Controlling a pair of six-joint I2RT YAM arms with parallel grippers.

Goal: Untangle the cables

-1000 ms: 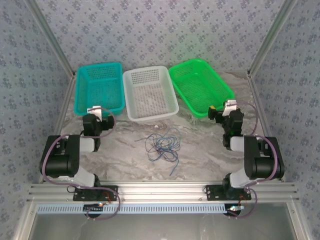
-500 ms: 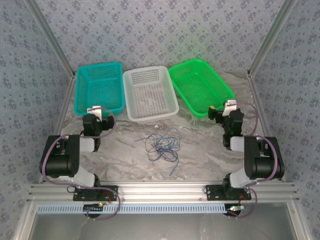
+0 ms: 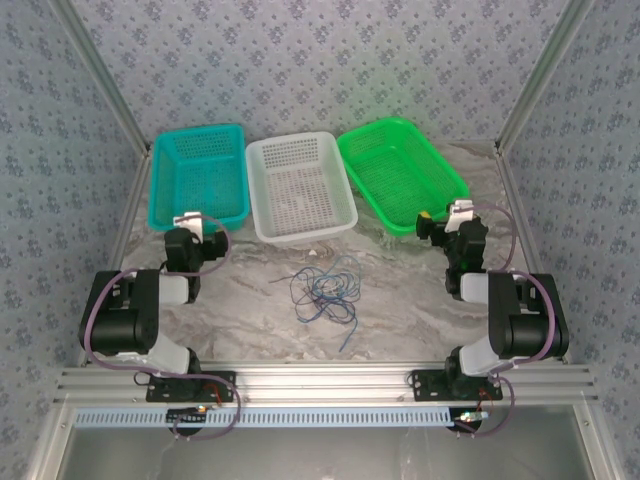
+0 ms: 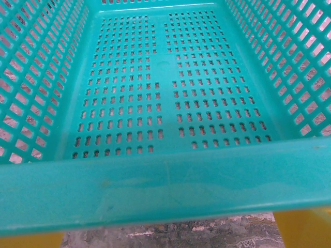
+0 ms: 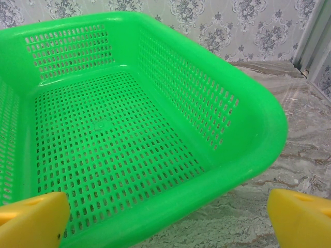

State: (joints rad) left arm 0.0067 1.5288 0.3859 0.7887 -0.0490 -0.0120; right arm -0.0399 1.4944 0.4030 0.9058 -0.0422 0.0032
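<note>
Cables (image 3: 325,290) lie tangled on the marble table (image 3: 420,310), in front of the white basket (image 3: 300,233), between my arms. My left gripper (image 3: 192,222) and right gripper (image 3: 445,218) have their fingers wide apart and hold nothing.

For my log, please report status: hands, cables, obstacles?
Left hand open, facing teal basket; right hand open, facing green basket. Cables tangled on table, untouched. Nothing blocking them.
</note>
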